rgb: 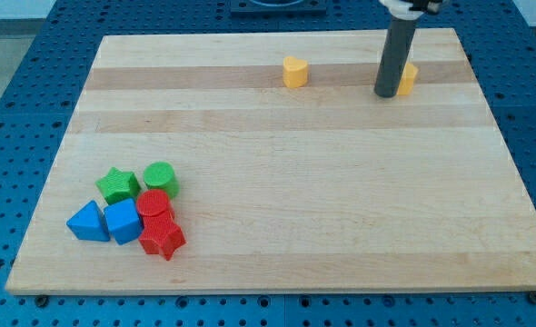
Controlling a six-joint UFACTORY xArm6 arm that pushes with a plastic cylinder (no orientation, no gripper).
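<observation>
My tip (386, 94) rests on the wooden board (277, 173) near the view's top right. It touches or nearly touches a yellow block (407, 78), which the rod partly hides on that block's left side. A second yellow block, heart-like in shape (294, 71), sits further left along the top. Far off at the bottom left is a cluster: a green star (117, 184), a green cylinder (160, 177), a red cylinder (154, 205), a red star (162, 238), a blue triangle (88, 222) and a blue cube-like block (123, 221).
The board lies on a blue perforated table (14, 109) that surrounds it on all sides. The arm's mount shows at the view's top edge above the rod.
</observation>
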